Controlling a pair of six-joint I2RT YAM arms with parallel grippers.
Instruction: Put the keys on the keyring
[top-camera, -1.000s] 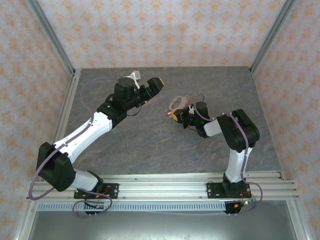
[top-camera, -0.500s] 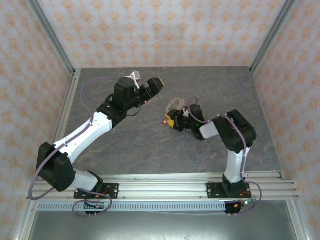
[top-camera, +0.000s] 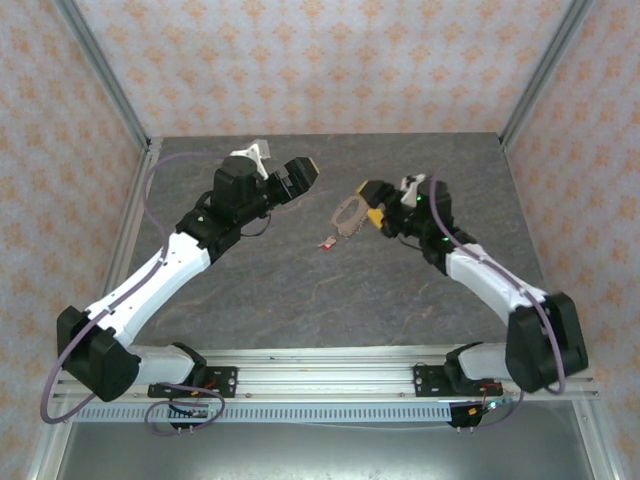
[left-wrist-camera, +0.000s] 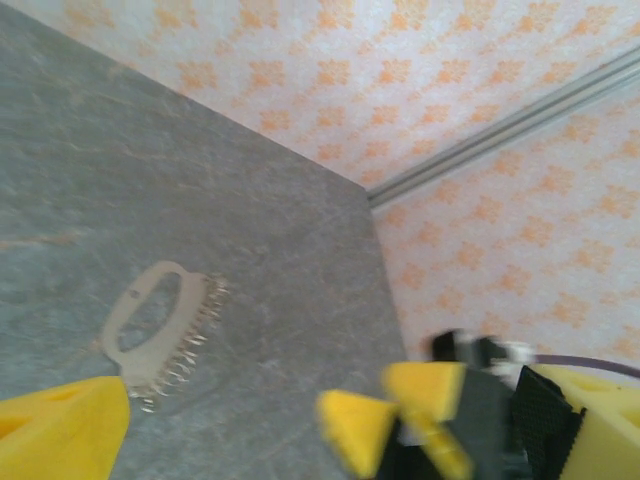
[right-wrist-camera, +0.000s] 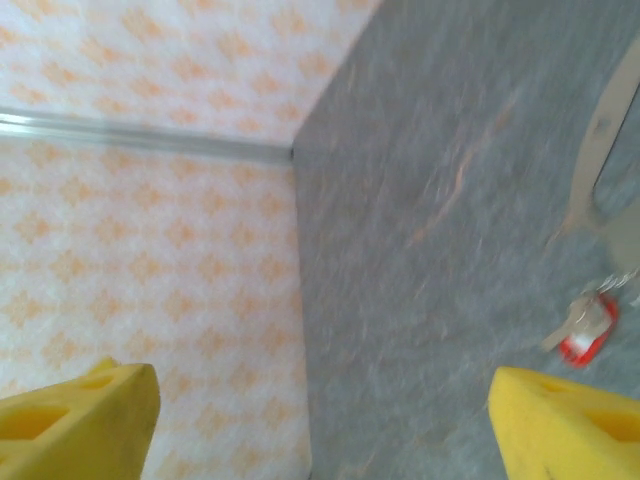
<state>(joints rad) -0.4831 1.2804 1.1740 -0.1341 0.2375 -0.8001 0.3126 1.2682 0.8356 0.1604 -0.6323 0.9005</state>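
1. Yellow-padded and spread wide, the left gripper (top-camera: 303, 170) hangs empty over the desk (top-camera: 300, 290), left of centre.
2. Slightly less spread, the right gripper (top-camera: 372, 204) grasps nothing and sits just beside the right end of the keyring (top-camera: 348, 214).
3. The keyring lies flat mid-desk, with the red keys (top-camera: 326, 243) just off its near-left end, attached to it by a small metal ring.

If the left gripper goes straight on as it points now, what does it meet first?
Probably the right gripper, seen between the left gripper's fingers in the wrist view; the keyring lies aside. Depth is unclear.
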